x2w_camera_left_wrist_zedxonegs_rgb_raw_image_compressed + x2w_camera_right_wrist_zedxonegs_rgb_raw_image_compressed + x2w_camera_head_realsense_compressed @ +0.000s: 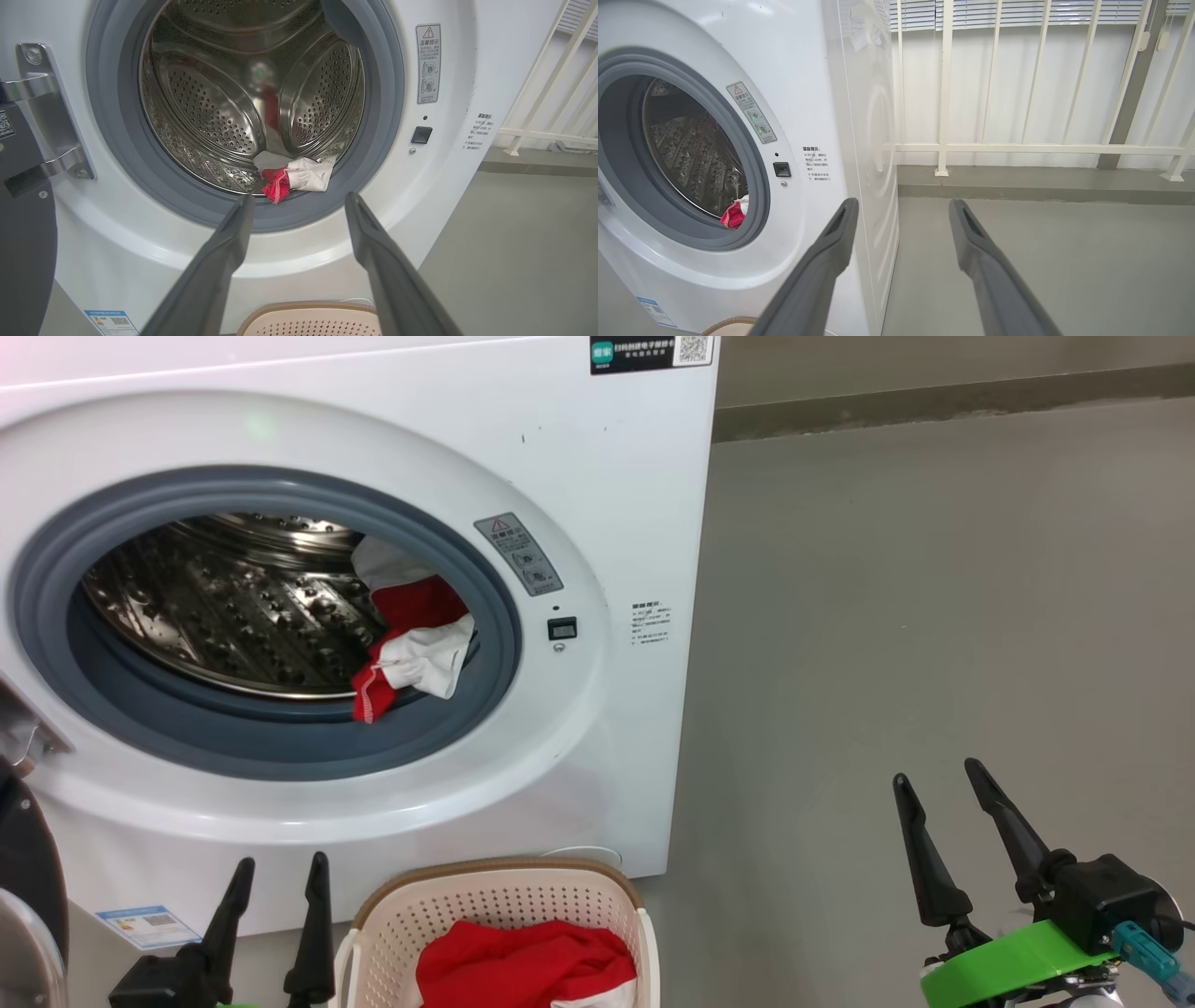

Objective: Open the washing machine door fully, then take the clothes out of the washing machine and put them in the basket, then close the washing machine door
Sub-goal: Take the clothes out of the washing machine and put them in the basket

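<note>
Now unloading the washing machine (607, 476) into the basket (495, 870), with left fingers (229, 915) and right fingers (924, 859) gaping wide, empty, next needing a reach in for the clothes (415, 635).

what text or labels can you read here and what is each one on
"温馨提示" heads the grey warning label with the red triangle; lines below too small.
"温馨提示:" heads the printed text block on the washing machine front; rest too small.
On the black sticker with QR code, top edge: too blurred.
On the blue label, lower left: too small.
</note>
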Robot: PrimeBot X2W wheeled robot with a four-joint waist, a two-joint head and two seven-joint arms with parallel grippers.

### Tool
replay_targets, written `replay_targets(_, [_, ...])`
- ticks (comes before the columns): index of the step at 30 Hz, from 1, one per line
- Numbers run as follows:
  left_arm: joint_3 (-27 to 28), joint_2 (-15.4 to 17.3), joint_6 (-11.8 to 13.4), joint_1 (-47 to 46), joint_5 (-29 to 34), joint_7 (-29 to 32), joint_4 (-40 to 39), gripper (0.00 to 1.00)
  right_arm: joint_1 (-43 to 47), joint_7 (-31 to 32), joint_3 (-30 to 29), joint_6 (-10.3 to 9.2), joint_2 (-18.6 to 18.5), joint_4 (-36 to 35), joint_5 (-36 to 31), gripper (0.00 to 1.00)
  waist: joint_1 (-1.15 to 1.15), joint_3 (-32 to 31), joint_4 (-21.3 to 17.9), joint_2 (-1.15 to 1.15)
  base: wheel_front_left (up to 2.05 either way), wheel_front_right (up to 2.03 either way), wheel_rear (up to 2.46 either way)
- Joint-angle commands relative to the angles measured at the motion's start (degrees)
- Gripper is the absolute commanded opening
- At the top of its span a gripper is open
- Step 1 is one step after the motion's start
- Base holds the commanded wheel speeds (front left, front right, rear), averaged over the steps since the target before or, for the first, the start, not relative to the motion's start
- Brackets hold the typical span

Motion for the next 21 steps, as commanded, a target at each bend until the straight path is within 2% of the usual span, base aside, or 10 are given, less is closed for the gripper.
replay_targets(1, [2.0,0.6,-0.2,-0.8,0.1,-0.7,-1.1,1.00,-0.5,-0.4,0.8,0.28,-0.5,-1.6,-0.3,1.00,0.00,0.0,-0.1,0.00,0.00,0.00,0.00])
replay_targets(21, [1.8,0.6,-0.3,-1.4,-1.2,-0.7,-1.0,1.00,-0.5,-0.4,0.9,0.28,-0.7,-1.7,-0.1,1.00,0.00,1.1,-0.2,0.00,0.00,0.00,0.00])
